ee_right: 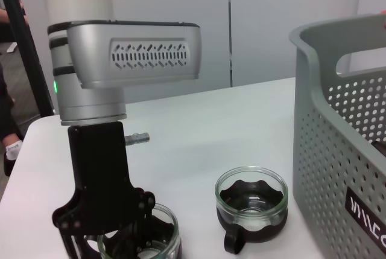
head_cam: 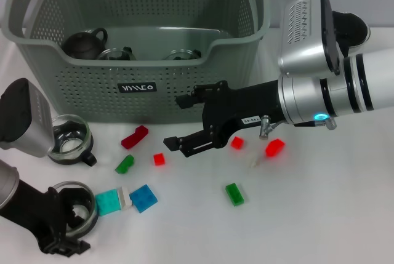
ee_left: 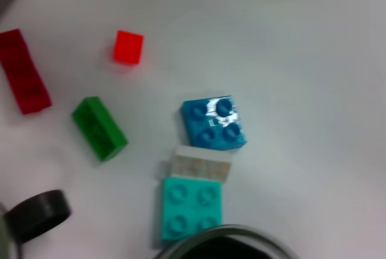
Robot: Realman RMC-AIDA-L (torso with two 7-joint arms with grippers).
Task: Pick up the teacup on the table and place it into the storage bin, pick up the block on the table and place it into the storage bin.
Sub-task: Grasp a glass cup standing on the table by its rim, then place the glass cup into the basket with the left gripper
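We count one storage bin (head_cam: 92, 95) at twelve o'clock, with one dark teapot (head_cam: 83, 42) inside. Toward eight o'clock we count two glass teacups (head_cam: 69, 141) (head_cam: 72, 184). Blocks total nine: four red blocks (head_cam: 134, 136) (head_cam: 159, 159) (head_cam: 237, 143) (head_cam: 274, 148), two green blocks (head_cam: 125, 164) (head_cam: 234, 194), one blue block (head_cam: 143, 198), one teal block (head_cam: 108, 202), one white block (head_cam: 125, 197).

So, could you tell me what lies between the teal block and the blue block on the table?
A small white block lies between the teal block and the blue block, against the teal one's edge. The left wrist view shows it best.
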